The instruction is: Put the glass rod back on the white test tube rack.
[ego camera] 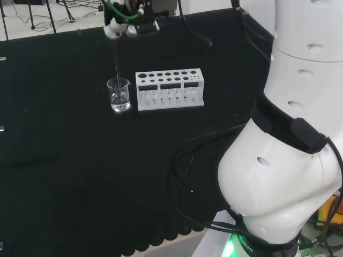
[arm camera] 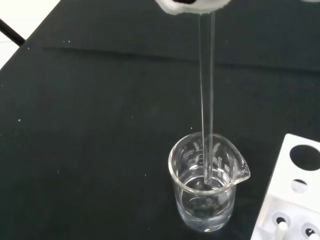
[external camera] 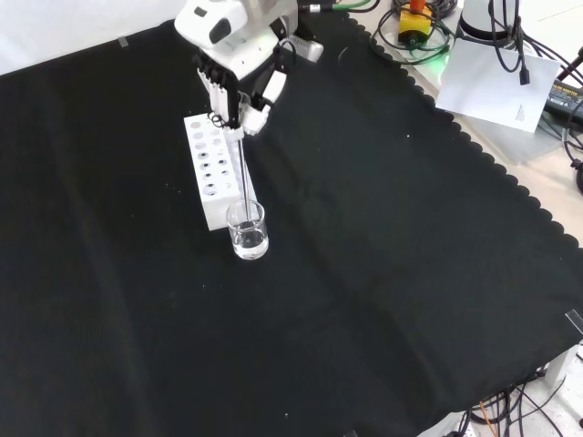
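held rod (ego camera: 116,59) upright from hand (ego camera: 124,24), tip down inside beaker (ego camera: 118,95). stood just left of white rack (ego camera: 169,89) on black cloth (ego camera: 69,160).

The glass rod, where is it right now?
The hand holds the glass rod upright, its lower end dipped in the small beaker, which stands just left of the white rack in the head view.

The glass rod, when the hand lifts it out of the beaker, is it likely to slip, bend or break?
The glass rod looks thin, straight and rigid, so it probably will not bend, but may snap if knocked against the beaker rim. Its lower end sits in liquid, so it may come out wet and slippery. The hand pinches only its top, so it could swing.
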`<state>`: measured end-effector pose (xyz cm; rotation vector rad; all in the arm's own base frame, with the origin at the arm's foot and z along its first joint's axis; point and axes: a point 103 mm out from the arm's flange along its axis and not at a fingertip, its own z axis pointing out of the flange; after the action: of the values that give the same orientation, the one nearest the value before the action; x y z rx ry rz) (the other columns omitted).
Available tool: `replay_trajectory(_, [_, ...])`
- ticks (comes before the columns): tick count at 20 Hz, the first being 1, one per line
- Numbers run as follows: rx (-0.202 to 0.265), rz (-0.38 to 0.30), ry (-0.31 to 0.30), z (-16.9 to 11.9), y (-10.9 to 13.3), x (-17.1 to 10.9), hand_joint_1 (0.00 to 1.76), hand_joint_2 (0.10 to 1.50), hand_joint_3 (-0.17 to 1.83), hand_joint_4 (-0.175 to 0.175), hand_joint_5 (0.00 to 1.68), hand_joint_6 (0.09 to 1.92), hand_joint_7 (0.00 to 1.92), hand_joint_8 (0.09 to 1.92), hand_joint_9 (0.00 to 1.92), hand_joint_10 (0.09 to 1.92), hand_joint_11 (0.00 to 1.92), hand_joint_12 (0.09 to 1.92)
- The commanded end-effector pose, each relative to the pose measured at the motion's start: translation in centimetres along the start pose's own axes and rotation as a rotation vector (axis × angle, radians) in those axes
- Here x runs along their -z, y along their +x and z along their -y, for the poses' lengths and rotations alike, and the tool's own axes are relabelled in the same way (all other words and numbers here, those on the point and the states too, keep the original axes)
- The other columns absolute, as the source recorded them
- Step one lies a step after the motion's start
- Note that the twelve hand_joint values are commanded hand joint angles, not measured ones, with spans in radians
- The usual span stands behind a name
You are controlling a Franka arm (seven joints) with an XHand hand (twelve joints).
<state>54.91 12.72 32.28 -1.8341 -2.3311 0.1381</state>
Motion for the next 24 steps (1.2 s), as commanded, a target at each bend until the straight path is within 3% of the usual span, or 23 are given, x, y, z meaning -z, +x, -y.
replay_trajectory(1, [-0.006, -0.019, -0.029, 2.2, -0.7, 4.0, 1.32, 1.07, -0.17, -0.175, 1.40, 0.09, 1.27, 0.83, 1.61, 0.73, 1.60, 0.62])
replay_trajectory(9, [-0.006, -0.012, -0.060, 3.5, -3.3, 6.4, 1.32, 1.07, -0.17, -0.175, 1.40, 0.09, 1.27, 0.83, 1.61, 0.73, 1.60, 0.62])
replay_trajectory(24, [-0.112, 0.004, -0.083, 4.9, -11.3, 7.3, 1.32, 1.07, -0.17, -0.175, 1.40, 0.09, 1.27, 0.83, 1.61, 0.73, 1.60, 0.62])
